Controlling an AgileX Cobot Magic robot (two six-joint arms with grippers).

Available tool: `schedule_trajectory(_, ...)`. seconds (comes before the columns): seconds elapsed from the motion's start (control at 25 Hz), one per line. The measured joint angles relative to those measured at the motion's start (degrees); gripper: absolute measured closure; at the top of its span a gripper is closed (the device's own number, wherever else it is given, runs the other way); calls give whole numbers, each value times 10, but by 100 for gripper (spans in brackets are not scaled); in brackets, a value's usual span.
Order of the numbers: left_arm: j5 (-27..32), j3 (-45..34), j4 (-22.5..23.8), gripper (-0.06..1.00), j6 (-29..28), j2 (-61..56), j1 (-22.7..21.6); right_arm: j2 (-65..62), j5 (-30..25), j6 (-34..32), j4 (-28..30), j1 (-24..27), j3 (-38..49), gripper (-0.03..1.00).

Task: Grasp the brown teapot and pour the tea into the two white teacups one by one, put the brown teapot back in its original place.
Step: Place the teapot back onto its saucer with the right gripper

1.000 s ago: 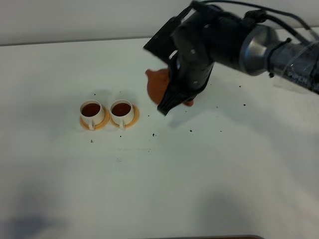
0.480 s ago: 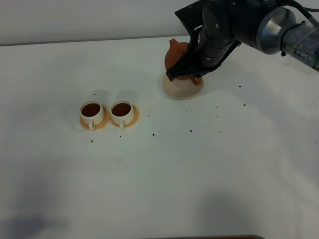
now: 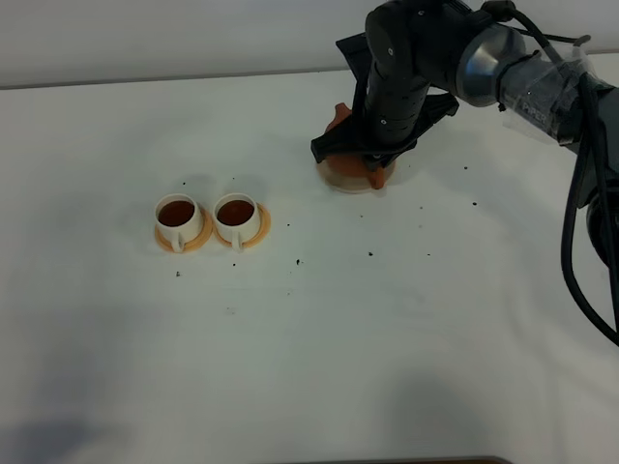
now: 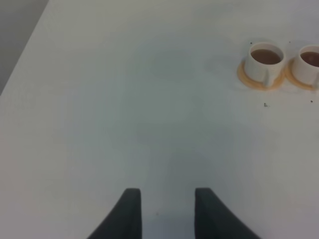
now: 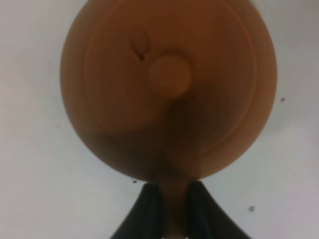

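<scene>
The right tool (image 5: 168, 211), clamped on the brown teapot (image 5: 168, 89) handle, should settle it squarely onto the cream coaster (image 3: 340, 178) before letting go.

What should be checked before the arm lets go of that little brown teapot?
1. Both white teacups hold tea: ok.
2. Brown teapot is over the cream coaster: ok.
3. Teapot fully resting on the coaster: cannot tell, the arm hides it.
4. Right gripper has its jaws closed on the teapot's handle: ok.
5. Teapot lid in place: ok.
6. Left gripper is open and away from the cups: ok.
</scene>
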State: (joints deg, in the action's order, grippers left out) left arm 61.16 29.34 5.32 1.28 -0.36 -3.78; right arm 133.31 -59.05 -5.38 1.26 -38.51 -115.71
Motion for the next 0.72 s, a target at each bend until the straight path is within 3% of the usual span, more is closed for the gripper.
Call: schedule_trajectory(0.72,0,0,0,68,0,0,0,16,35,2,-16,9,-1,87)
